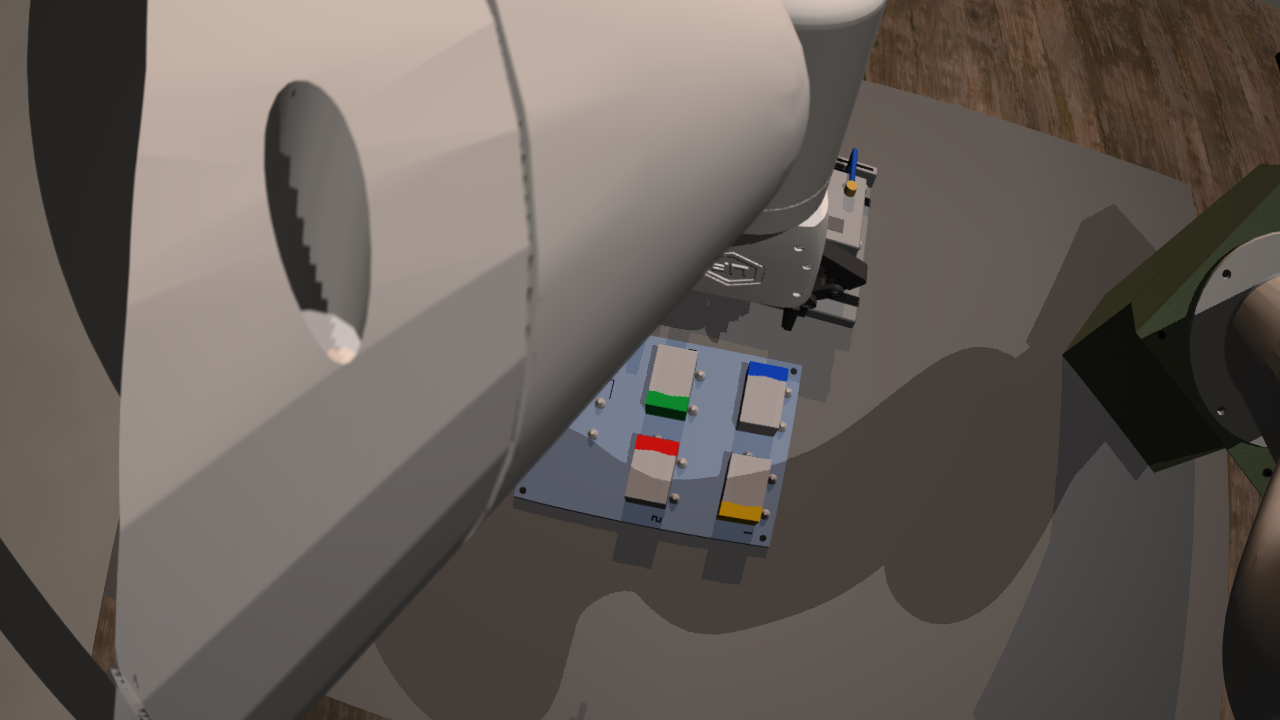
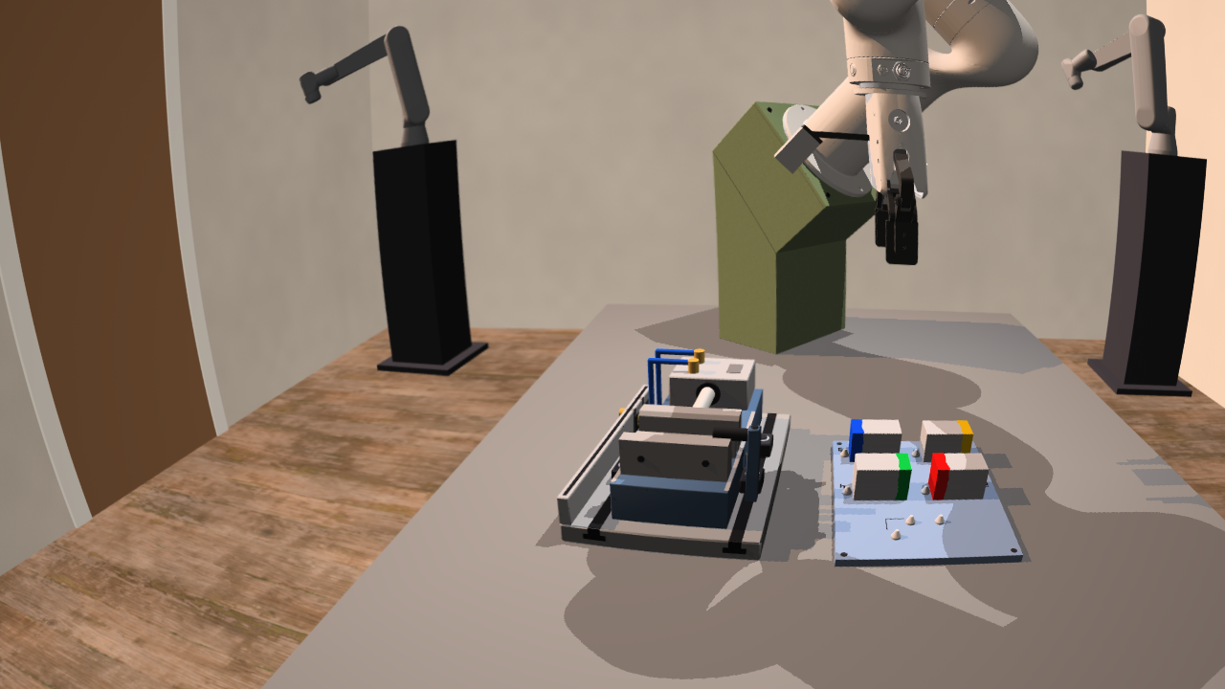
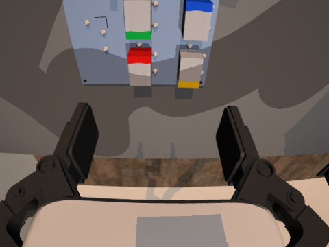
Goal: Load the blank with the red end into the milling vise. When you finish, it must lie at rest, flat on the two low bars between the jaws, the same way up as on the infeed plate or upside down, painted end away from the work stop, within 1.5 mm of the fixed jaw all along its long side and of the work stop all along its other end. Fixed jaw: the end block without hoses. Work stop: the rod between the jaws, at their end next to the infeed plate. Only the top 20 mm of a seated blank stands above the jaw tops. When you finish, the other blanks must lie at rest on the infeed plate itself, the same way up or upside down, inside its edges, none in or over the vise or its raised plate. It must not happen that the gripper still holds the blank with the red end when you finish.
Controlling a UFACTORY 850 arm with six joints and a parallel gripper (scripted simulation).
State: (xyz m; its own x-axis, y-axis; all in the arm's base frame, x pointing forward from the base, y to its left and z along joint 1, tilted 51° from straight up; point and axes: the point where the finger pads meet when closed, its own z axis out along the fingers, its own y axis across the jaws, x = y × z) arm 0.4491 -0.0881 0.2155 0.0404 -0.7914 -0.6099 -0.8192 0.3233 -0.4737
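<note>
The blank with the red end [image 1: 654, 474] [image 2: 963, 476] [image 3: 140, 70] lies on the light blue infeed plate [image 1: 572, 470] [image 2: 865, 544] [image 3: 113, 73], its red end towards the green-ended blank. My gripper [image 2: 897, 248] [image 3: 157, 119] is open and empty, high above the table. In the wrist view the blanks show beyond the fingertips. The milling vise has a fixed jaw [image 2: 675, 455] at the front and a moving jaw [image 2: 689, 419] behind it. The work stop [image 2: 729, 433] is a dark rod at the plate side. The two low bars between the jaws are hidden. In the top view the arm hides most of the vise.
Blanks with green [image 1: 671, 371] [image 2: 880, 477] [image 3: 138, 20], blue [image 1: 763, 401] [image 2: 878, 438] [image 3: 197, 25] and yellow [image 1: 745, 483] [image 2: 945, 441] [image 3: 190, 70] ends stand on the infeed plate beside small pins. Blue hoses [image 2: 654, 381] rise behind the vise. An upright blue post [image 2: 752, 467] carries the work stop.
</note>
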